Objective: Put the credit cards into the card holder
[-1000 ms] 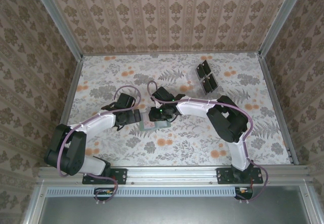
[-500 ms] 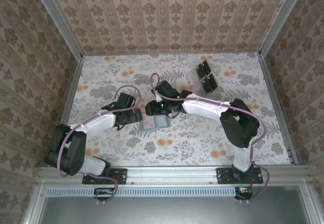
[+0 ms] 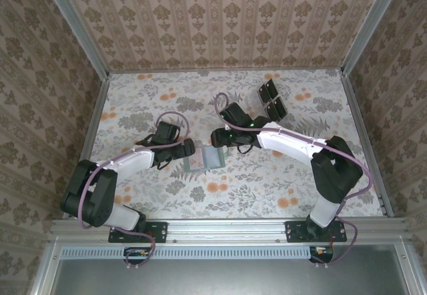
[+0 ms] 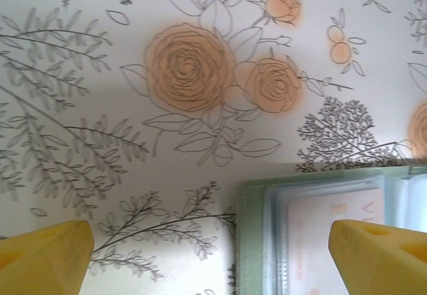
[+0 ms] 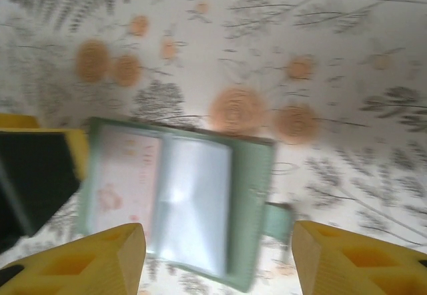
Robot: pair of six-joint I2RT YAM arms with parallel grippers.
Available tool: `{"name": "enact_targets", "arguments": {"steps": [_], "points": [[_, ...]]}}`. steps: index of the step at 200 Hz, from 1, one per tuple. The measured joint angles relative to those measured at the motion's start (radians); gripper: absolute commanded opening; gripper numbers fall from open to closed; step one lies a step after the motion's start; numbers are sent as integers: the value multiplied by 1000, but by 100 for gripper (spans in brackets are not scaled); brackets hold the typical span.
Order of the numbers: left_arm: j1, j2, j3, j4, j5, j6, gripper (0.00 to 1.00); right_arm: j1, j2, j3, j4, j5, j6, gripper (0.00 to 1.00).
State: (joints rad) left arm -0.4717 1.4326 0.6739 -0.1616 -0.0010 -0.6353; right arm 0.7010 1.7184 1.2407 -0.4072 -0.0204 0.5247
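The dull-green card holder lies open on the flowered table between my two grippers. One pale pinkish credit card sits in its left pocket, with a clear sleeve beside it and a small green tab on the right edge. The right gripper hovers open above the holder, nothing between its yellow fingertips. At the holder's left edge the left gripper stands wide open, one fingertip over the card. From above, the left gripper and right gripper flank the holder.
A clear rack with dark square panels stands at the back right of the table. Patterned walls close in the back and both sides. The left gripper's black body shows beside the holder in the right wrist view.
The right gripper has opened and drawn back to the right, off the card holder. The left gripper has edged slightly right and stays wide open.
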Motion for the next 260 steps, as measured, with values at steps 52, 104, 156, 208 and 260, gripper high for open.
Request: {"name": "enact_targets", "arguments": {"steps": [52,104,156,208,260], "points": [[-7,1,0,51,22,-10,100,-32,-8,-33,-37,50,-33,59],[-13,2,0,66,29,-19,100,-31,43,-42,-26,35,-32,52],[-17,8,-7,92,43,-19,100,-31,88,-62,-8,27,-24,11],[-34,45,-24,151,73,-19,100,-32,88,-90,19,7,-25,0],[-58,68,-27,190,69,-23,100,-38,88,-128,46,-19,-16,0]]}}
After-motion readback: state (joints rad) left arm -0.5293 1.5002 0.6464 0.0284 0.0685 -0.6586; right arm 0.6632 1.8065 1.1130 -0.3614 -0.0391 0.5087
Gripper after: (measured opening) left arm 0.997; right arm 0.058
